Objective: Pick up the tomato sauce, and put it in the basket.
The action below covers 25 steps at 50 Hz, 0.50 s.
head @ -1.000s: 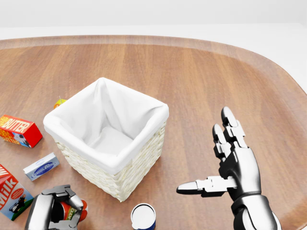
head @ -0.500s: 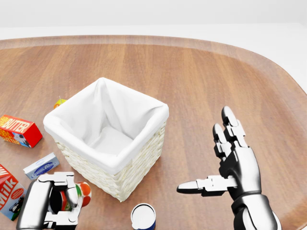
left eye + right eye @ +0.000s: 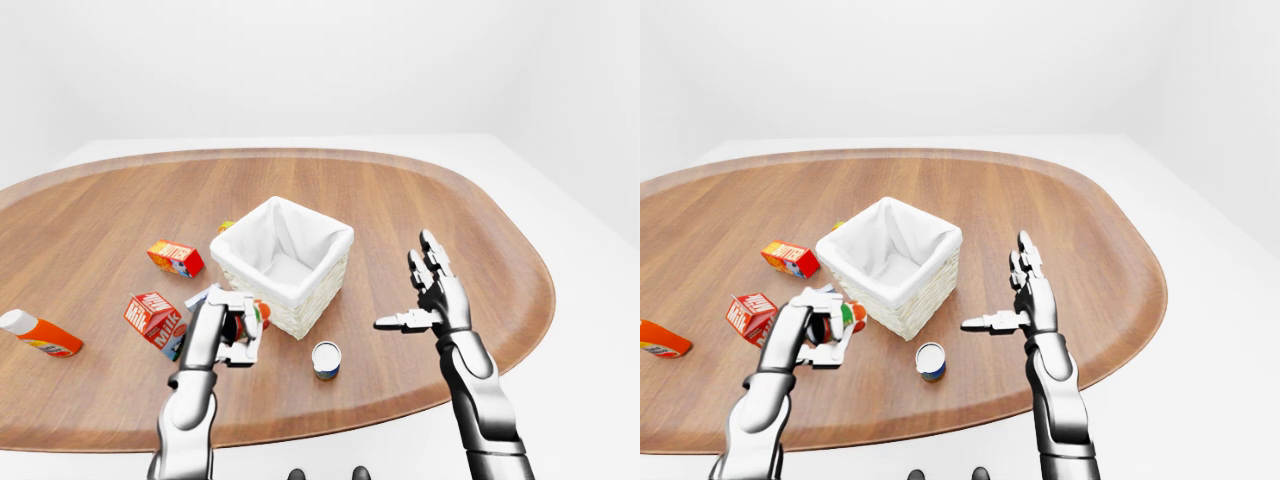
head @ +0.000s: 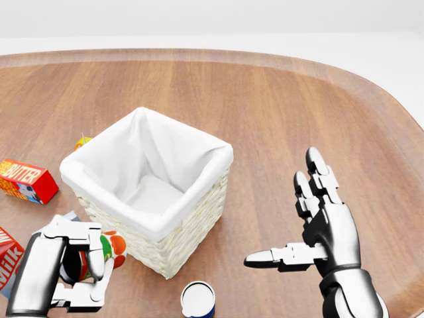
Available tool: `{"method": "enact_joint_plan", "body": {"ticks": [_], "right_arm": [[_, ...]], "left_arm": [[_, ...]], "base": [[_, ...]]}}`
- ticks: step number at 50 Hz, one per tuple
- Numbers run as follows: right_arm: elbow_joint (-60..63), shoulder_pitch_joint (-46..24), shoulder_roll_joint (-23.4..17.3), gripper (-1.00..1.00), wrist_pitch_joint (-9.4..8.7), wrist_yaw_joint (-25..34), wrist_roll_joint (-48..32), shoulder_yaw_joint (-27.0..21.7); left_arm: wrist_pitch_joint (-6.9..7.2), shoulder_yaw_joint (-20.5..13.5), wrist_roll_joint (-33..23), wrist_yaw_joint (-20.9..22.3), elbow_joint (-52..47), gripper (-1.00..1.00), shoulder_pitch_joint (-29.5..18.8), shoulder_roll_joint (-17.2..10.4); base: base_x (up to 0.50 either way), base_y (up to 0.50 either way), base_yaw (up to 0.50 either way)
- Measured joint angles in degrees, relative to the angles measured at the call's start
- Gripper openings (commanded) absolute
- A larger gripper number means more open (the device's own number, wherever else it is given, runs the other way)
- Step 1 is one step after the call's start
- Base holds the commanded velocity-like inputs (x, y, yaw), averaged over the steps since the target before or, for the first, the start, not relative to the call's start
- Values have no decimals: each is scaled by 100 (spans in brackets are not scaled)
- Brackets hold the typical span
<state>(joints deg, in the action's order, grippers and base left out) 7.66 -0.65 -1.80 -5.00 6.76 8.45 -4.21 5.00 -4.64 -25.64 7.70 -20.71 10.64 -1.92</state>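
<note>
The tomato sauce (image 4: 110,249) is a red can with a green and white label, and my left hand (image 4: 81,266) is shut on it. Hand and can hang just above the table at the lower left of the head view, close beside the basket's near-left wall. The basket (image 4: 193,222) is white wicker with a white cloth lining, open at the top and empty. My right hand (image 4: 286,213) hovers open at the lower right, fingers spread and thumb pointing left, holding nothing.
A blue can (image 4: 198,299) stands below the basket. Left of the basket are a red butter box (image 4: 26,180), a milk carton (image 4: 6,257), a small grey-blue box (image 4: 70,217) and a yellow-green item (image 4: 82,141). An orange bottle (image 3: 40,336) lies far left.
My left hand has risen with the tomato sauce, moving up the head view towards the basket's left wall. The right hand has stayed still.
</note>
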Motion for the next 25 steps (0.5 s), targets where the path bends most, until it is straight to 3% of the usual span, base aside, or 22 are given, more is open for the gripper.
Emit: {"method": "enact_joint_plan", "body": {"ticks": [25], "right_arm": [[-60, -36, -4, 100, 0, -13, -3, -5]], "left_arm": [[0, 120, -244, 378, -1057, -100, -41, 50]], "base": [[0, 0, 0]]}}
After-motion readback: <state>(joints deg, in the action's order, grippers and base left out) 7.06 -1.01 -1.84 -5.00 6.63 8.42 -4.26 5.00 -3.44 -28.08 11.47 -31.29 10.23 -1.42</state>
